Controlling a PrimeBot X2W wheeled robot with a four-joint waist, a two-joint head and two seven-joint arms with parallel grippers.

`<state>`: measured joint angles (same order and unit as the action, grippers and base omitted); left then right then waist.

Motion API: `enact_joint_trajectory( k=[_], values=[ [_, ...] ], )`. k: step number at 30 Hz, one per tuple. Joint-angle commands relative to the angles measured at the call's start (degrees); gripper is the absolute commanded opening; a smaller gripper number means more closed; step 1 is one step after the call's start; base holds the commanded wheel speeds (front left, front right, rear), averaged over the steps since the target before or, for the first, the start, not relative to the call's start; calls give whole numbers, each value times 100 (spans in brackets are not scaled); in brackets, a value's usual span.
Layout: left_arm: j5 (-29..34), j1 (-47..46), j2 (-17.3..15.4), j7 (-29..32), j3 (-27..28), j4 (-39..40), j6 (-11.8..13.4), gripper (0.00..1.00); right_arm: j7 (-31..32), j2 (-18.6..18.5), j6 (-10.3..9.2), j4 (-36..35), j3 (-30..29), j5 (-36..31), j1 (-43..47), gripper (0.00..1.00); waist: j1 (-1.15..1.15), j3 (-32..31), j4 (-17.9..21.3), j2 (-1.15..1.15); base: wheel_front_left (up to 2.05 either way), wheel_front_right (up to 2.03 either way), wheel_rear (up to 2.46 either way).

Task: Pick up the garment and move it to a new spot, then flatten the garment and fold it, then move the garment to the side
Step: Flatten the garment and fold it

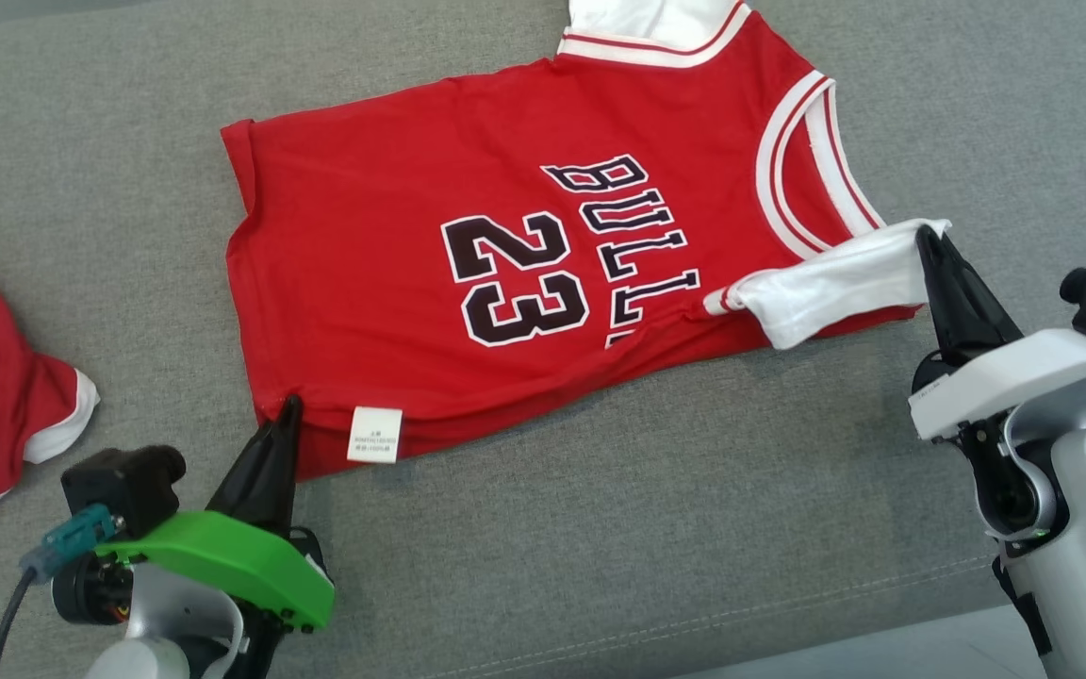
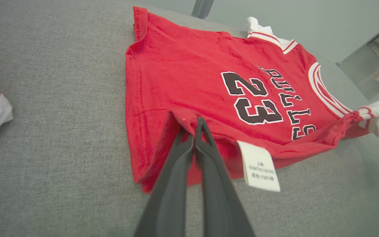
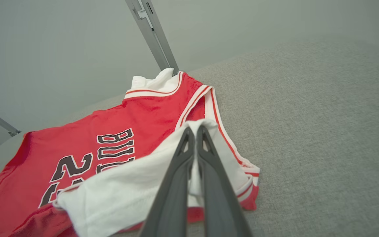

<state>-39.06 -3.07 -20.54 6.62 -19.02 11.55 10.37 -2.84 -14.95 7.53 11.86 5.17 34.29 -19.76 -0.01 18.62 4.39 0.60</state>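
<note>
The left end effector (image 2: 196, 125) is pinched shut on the garment's (image 1: 505, 236) hem corner (image 2: 176, 116). The right end effector (image 3: 194, 131) is pinched shut on its white sleeve (image 3: 127, 194). The cloth stretches between them, probably to fold this edge over.

Red garment (image 1: 364, 217) with black white-edged lettering (image 1: 519, 278) and white sleeve (image 1: 835, 283) (red-striped trim (image 1: 785, 160)) lies on grey surface (image 1: 600, 528).

Red jersey (image 1: 392, 245), black "BULLS 23" print outlined in white, white-striped trim at neck and armhole. Lies front up, mostly flat on grey fabric surface (image 1: 600, 528), hem left, neck far right. Near-left hem corner pinched in left pincer (image 1: 290, 405), white care tag (image 1: 374, 434) just beside. White sleeve (image 1: 835, 283) pinched in right pincer (image 1: 926, 234).
</note>
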Motion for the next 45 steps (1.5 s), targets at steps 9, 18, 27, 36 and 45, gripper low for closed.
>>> enact_joint_trajectory(
  k=[9,18,27,36,45],
  values=[
    [-129,-1313,160,412,-56,-1237,-146,0,46,90,-8,1245,111,-471,-1015,0,1,232,-175,-60,0,0,0],
    [6,-2058,164,336,-157,-2362,-342,0,-307,181,-8,2100,465,-751,-1499,0,1,223,-118,-60,0,0,0],
    [83,-1783,187,-20,-183,-2540,-337,100,-847,-128,-8,2236,782,-1145,-1629,100,1,66,-97,-60,0,0,0],
    [199,-799,-66,-257,-251,-1468,-111,100,-409,-480,-9,1281,636,-1378,-741,100,1,-140,-53,-60,0,0,0],
    [116,-722,-201,120,-320,-1372,-64,100,810,-441,-9,779,354,-1841,-308,100,1,166,-89,-60,0,0,0]
  ],
)
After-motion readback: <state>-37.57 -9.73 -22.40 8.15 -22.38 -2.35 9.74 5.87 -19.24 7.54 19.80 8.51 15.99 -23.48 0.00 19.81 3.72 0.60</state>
